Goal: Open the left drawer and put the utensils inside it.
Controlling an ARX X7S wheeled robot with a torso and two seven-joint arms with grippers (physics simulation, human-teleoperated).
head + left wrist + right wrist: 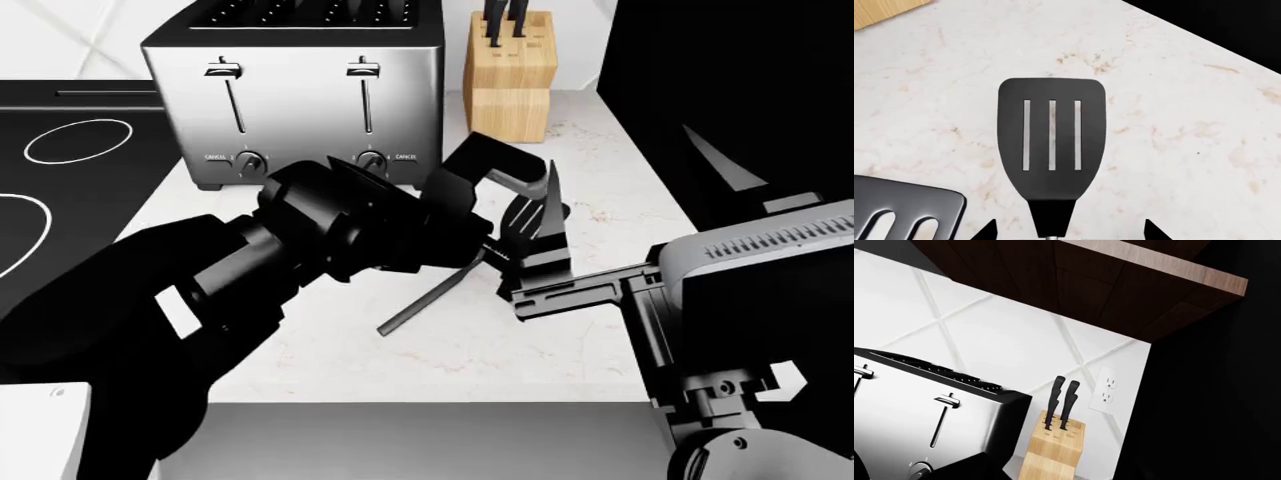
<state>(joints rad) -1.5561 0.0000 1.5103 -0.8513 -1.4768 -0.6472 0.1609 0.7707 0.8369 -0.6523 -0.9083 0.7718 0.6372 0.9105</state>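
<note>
Here the marble bench [441, 350] carries everything, and at the head view's lower edge a grey strip [427, 440] runs just under its front edge; it may be the left drawer pulled open, though I cannot tell for sure. Against the back wall stands the steel toaster [294, 95], with the wooden knife block [507, 85] beside it, both well away from the working area near the front.

The left arm reaches over the middle of the bench, and its end effector [514, 215] hangs over the two utensils, which lie side by side, presumably so either can be picked from above. In the left wrist view the black slotted spatula [1051, 150] lies flat on the marble directly between the two fingertips [1155, 231], which stand apart on either side of its neck without touching it, lined up to close across the narrow part. The other black slotted spatula [907, 212] rests just beside it; its dark handle [427, 300] points toward the front edge.

The right end effector is in sight over the right side of the bench; its camera looks up at the wall.
</note>
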